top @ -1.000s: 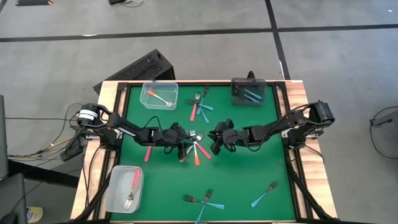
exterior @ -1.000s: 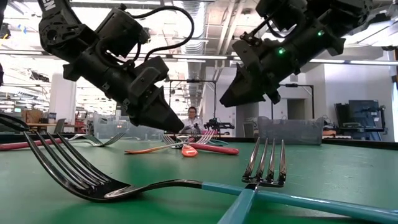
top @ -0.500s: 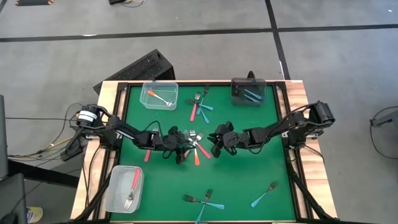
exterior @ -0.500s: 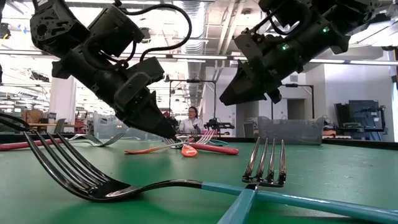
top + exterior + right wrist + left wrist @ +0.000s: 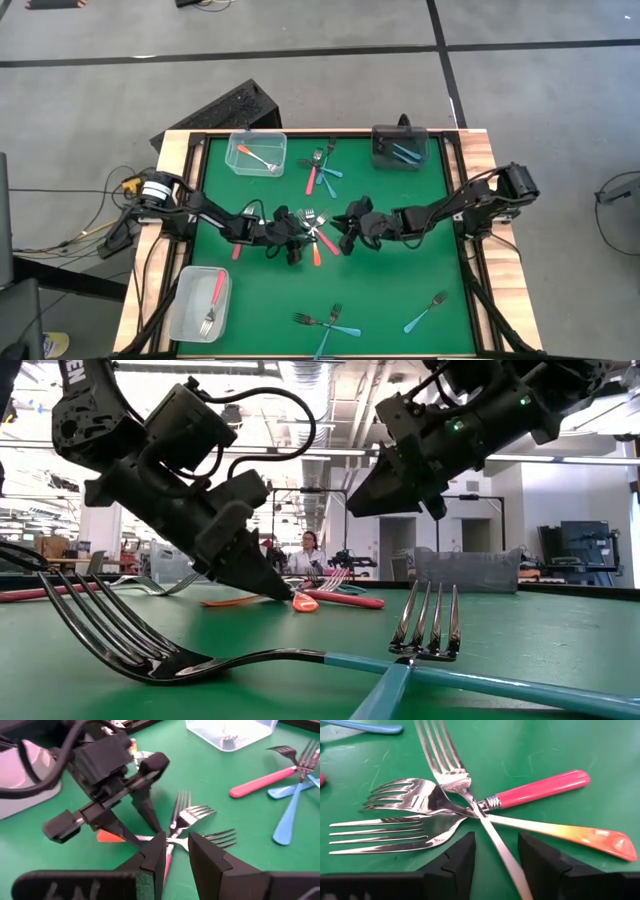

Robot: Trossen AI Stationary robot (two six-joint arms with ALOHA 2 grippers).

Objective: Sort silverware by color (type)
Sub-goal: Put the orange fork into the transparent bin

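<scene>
Straddling an orange fork [image 5: 580, 836] in wrist view only, left gripper [image 5: 496, 851] jaws apart; right gripper [image 5: 175, 851] jaws apart

At the middle of the green felt table [image 5: 400, 280] three small metal-tined forks [image 5: 317, 232] lie crossed in a heap — the left gripper [image 5: 297, 243] just to their left, the right gripper [image 5: 345, 229] just to their right. Behind them lies another fork cluster [image 5: 320, 168], between a clear plastic bin [image 5: 256, 153] and a dark plastic bin [image 5: 400, 147]. Near the front edge — two crossed forks [image 5: 328, 323].
</scene>
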